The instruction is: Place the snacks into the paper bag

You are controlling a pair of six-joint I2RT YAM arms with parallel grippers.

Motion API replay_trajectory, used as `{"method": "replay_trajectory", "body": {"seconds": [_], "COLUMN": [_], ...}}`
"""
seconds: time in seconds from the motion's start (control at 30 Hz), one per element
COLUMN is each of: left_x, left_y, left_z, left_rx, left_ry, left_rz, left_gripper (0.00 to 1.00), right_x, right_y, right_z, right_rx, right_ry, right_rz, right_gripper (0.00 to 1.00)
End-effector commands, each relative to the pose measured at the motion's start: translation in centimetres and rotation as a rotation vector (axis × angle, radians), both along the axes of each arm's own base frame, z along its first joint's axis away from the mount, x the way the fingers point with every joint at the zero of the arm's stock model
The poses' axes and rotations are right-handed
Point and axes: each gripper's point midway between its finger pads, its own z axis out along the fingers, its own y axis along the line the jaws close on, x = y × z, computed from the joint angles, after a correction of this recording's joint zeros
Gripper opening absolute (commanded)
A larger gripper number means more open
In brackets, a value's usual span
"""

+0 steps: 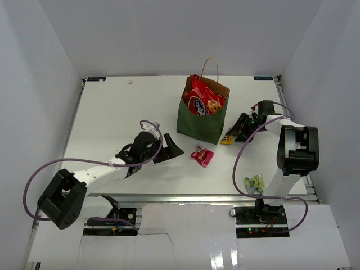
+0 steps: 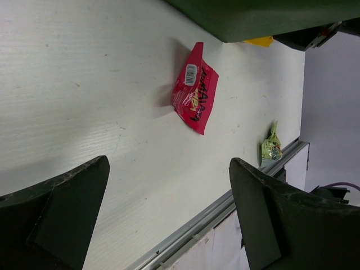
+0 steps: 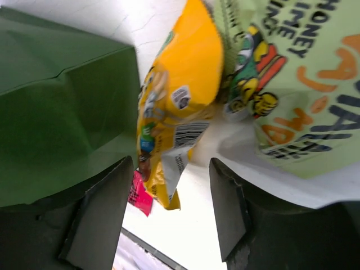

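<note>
The dark green paper bag (image 1: 198,122) stands upright at the table's middle back, with a red chip bag (image 1: 198,100) inside. A pink wrapper (image 1: 202,156) lies in front of it and shows in the left wrist view (image 2: 194,93). My left gripper (image 1: 170,148) is open and empty, left of the pink wrapper. My right gripper (image 1: 235,131) is closing beside the bag's right side. A yellow candy pack (image 3: 171,107) lies just ahead between its fingers (image 3: 104,208). A light-green packet (image 3: 292,84) lies next to the pack.
A small light-green wrapper (image 1: 254,182) lies near the table's front edge by the right arm's base, also in the left wrist view (image 2: 271,147). The metal front rail (image 2: 197,225) runs close below the left gripper. White walls enclose the table.
</note>
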Motion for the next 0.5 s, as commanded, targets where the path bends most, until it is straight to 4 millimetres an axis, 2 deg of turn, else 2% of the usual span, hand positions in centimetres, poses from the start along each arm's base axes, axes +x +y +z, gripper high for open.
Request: {"method": "replay_trajectory", "body": {"seconds": [0.0, 0.2, 0.23, 0.27, 0.4, 0.47], "left_x": [0.5, 0.1, -0.2, -0.2, -0.2, 0.2], "left_y": [-2.0, -4.7, -5.1, -5.4, -6.5, -6.8], "left_z": [1.5, 0.0, -1.0, -1.3, -2.2, -2.3], "left_rx": [-0.012, 0.038, 0.061, 0.068, 0.101, 0.122], "left_ry": [-0.04, -0.026, -0.01, -0.008, -0.012, -0.029], "left_rz": [-0.045, -0.129, -0.15, -0.161, -0.199, -0.208], "left_gripper": [0.98, 0.98, 0.98, 0.98, 0.98, 0.98], "right_x": [0.8, 0.8, 0.7, 0.6, 0.8, 1.0], "right_y": [-0.7, -1.0, -1.0, -1.0, -1.1, -1.4], "right_z": [-0.9, -1.3, -1.4, -1.4, -0.5, 0.3], "right_rx": [-0.047, -0.068, -0.071, -0.073, -0.087, -0.105], "right_ry": [-0.012, -0.041, -0.043, -0.044, -0.097, -0.151], "right_rz": [-0.04, -0.03, -0.024, -0.021, 0.01, 0.045], "right_gripper": [0.6, 0.43, 0.42, 0.4, 0.23, 0.19]}}
